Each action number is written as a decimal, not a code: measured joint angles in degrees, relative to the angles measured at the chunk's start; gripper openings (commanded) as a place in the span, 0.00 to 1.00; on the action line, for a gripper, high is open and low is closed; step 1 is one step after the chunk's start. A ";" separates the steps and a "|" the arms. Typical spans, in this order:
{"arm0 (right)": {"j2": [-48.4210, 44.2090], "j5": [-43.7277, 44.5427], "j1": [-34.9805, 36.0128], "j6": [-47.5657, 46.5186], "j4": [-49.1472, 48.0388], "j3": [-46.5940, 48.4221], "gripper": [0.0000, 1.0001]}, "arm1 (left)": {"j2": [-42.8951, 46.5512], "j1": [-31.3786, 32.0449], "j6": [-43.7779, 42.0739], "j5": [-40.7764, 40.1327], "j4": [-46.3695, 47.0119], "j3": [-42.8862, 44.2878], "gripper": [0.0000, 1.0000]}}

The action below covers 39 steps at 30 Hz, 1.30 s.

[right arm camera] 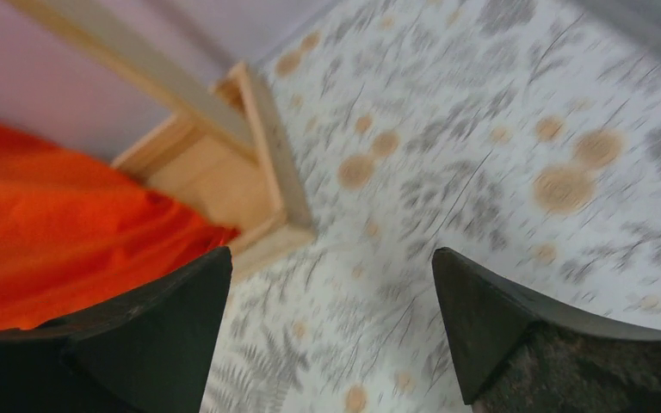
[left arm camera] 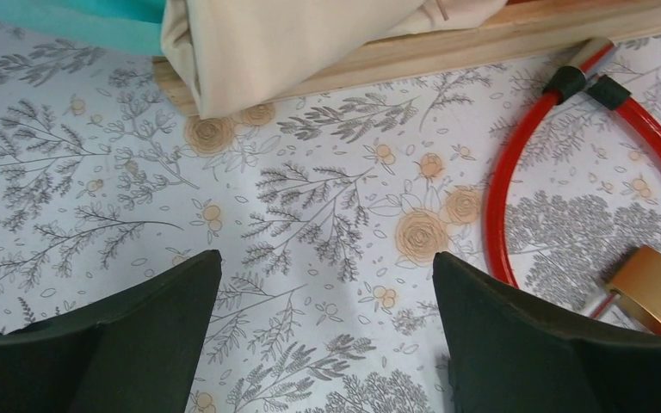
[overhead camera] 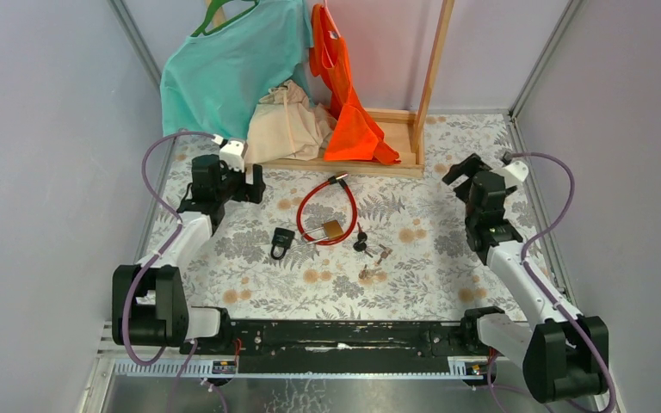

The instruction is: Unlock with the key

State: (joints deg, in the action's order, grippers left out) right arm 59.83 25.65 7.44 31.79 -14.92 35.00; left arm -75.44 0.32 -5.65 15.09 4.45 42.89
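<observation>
1. Left arm (overhead camera: pixel 191 231) reaches to the far left of the surface (overhead camera: pixel 447 275), wrist near the wooden rack base (overhead camera: pixel 344 165). Right arm (overhead camera: pixel 516 267) stands at the far right.
2. The right wrist view is blurred. The brass padlock (overhead camera: pixel 332 230) is cut off in the left wrist view.
3. Left fingers (left arm camera: pixel 516 327) and right fingers (right arm camera: pixel 138 335) are spread wide, holding nothing. Keys (overhead camera: pixel 361 239) lie mid-surface, just right of the padlock on its red cable (left arm camera: pixel 491 219).

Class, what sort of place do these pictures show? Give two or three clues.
Probably a robot test cell: grey walls around a table, a left arm and right arm bolted at its edge, padlocks and keys laid out.
</observation>
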 measured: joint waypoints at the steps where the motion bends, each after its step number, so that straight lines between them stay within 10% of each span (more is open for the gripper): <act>1: -0.11 -1.86 0.28 0.74 1.38 -0.02 0.90 | 0.02 0.00 -0.04 0.20 -0.39 0.22 1.00; 15: 6.91 -15.17 35.80 -0.26 16.00 -0.83 0.88 | 0.26 0.00 -2.54 4.46 -14.71 2.43 1.00; 39: 22.71 -19.32 47.30 -9.79 19.37 2.45 0.51 | 3.74 0.00 -12.28 11.85 -35.34 10.01 1.00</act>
State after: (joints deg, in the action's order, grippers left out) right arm 82.54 6.33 54.74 22.00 4.45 37.45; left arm -71.70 0.32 -17.93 26.94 -30.89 52.90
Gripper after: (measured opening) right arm 0.534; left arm 0.998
